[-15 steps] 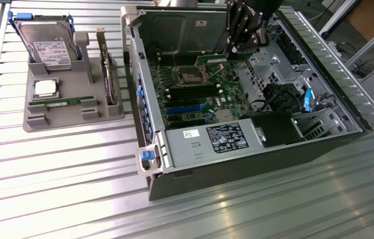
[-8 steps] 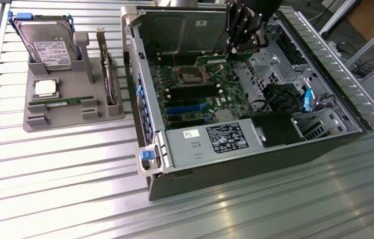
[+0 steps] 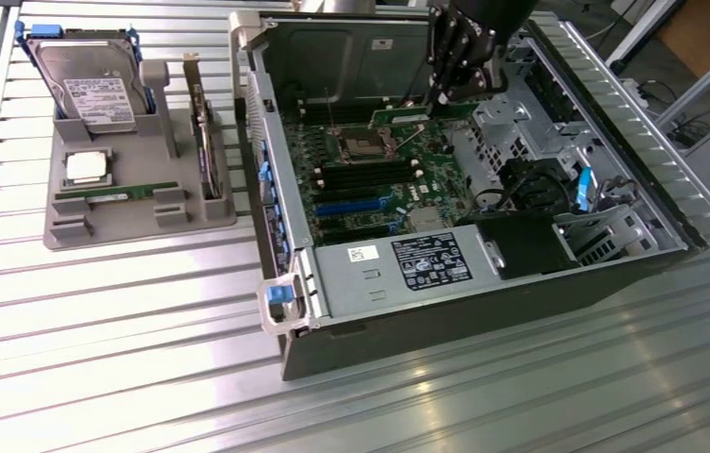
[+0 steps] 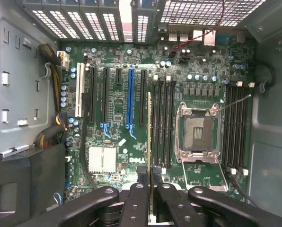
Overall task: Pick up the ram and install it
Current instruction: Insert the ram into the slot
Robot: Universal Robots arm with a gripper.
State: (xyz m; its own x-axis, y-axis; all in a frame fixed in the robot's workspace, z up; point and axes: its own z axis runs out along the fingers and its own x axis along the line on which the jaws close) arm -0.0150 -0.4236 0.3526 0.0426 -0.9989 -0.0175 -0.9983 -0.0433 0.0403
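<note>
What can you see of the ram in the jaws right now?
The ram is a long, thin green board stick, clamped between the jaws of the gripper. It sits inside the open computer case, over the motherboard, by the black memory slots next to the empty processor socket. In the wrist view it shows edge-on, parallel to those slots. Whether it touches a slot I cannot tell.

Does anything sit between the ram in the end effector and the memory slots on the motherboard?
Nothing visible. The end effector holds the ram edge-on above the motherboard. The nearest memory slots, between it and the CPU socket, lie bare, with no cable across them.
</note>
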